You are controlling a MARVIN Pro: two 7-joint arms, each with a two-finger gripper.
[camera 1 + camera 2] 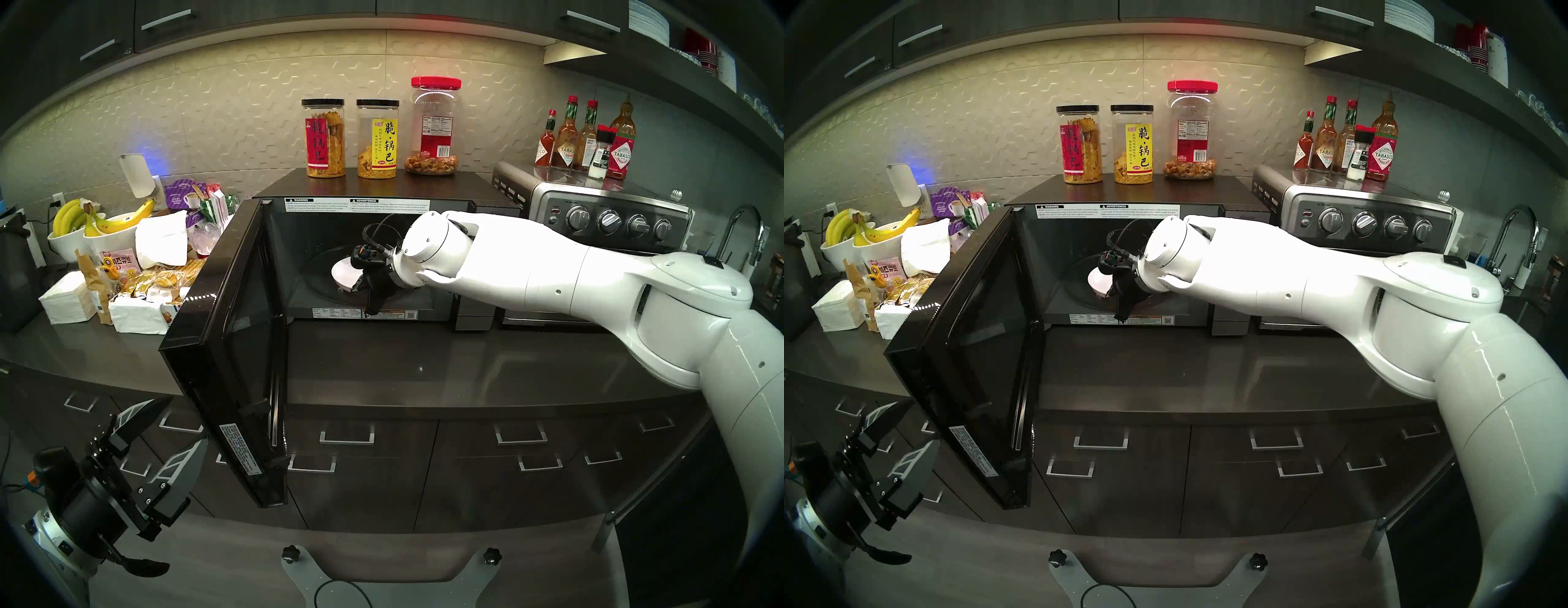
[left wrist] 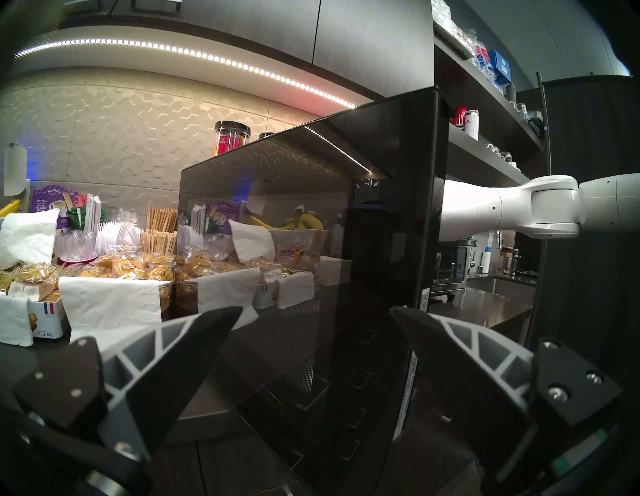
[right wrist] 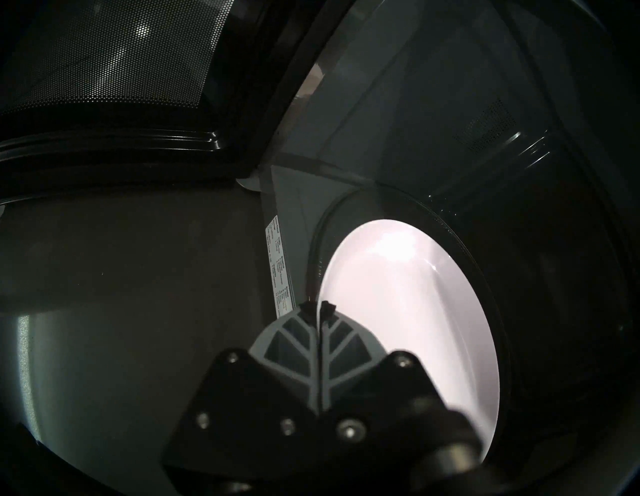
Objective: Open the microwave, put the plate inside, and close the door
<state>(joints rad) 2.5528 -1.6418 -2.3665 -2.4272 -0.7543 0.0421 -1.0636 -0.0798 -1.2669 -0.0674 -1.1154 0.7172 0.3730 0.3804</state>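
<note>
The black microwave point(image 1: 382, 187) stands on the counter with its door point(image 1: 225, 339) swung wide open to the left. My right arm reaches into the cavity. My right gripper point(image 1: 361, 283) is shut on the rim of the white plate point(image 1: 341, 271), which is tilted just above the glass turntable point(image 3: 485, 242). The right wrist view shows the shut fingertips point(image 3: 325, 306) clamped on the plate point(image 3: 398, 294) edge. My left gripper point(image 1: 180, 426) is open and empty, low in front of the drawers, just left of the open door's outer glass point(image 2: 311, 225).
Three snack jars point(image 1: 377, 140) stand on top of the microwave. A steel toaster oven point(image 1: 606, 220) with sauce bottles point(image 1: 589, 140) on it is at the right, then a faucet point(image 1: 742, 233). Bowls of bananas point(image 1: 97, 220), napkins and snack packs point(image 1: 140, 280) crowd the counter left of the door.
</note>
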